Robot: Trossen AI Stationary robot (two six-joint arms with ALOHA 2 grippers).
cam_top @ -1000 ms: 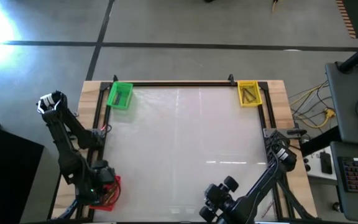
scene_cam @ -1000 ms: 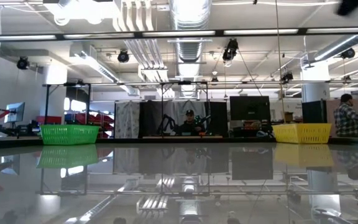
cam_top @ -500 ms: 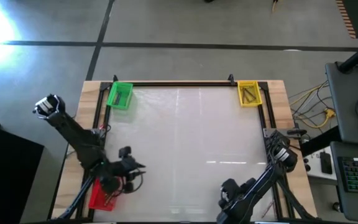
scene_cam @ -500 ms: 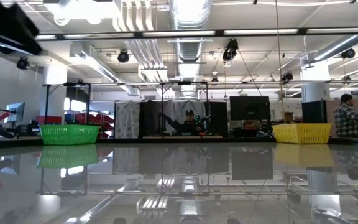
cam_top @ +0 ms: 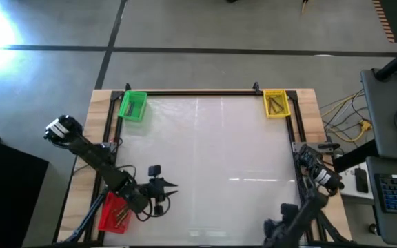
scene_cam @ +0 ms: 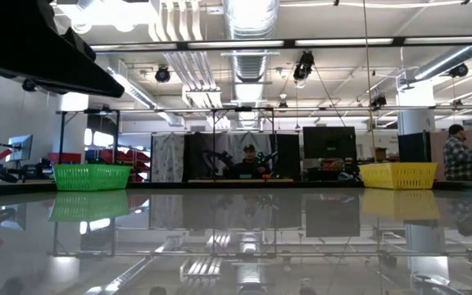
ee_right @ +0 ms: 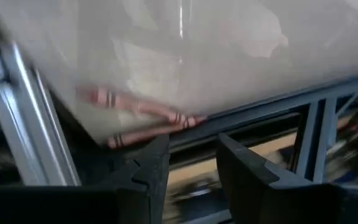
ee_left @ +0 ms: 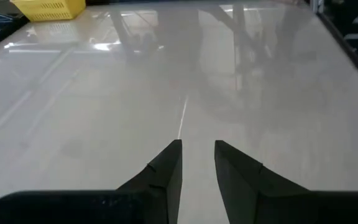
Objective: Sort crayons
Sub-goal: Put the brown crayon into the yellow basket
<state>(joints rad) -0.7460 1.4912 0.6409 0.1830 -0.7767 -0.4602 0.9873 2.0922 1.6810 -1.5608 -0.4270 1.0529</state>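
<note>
Right gripper (ee_right: 188,165) parted, empty, above two pinkish paper-wrapped wax crayons (ee_right: 138,109) at glossy white worktop (cam_top: 205,145) edge.
Light, stiff, prone to rolling, likely snappable; best pinched mid-length.

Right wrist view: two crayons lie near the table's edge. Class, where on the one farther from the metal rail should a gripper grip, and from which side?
Probably the mid-shaft of that crayon, toward its free end, away from where its tip meets the other crayon. Come from above, fingers across its thin width: it lies flat, and the rail crowds one side.
</note>
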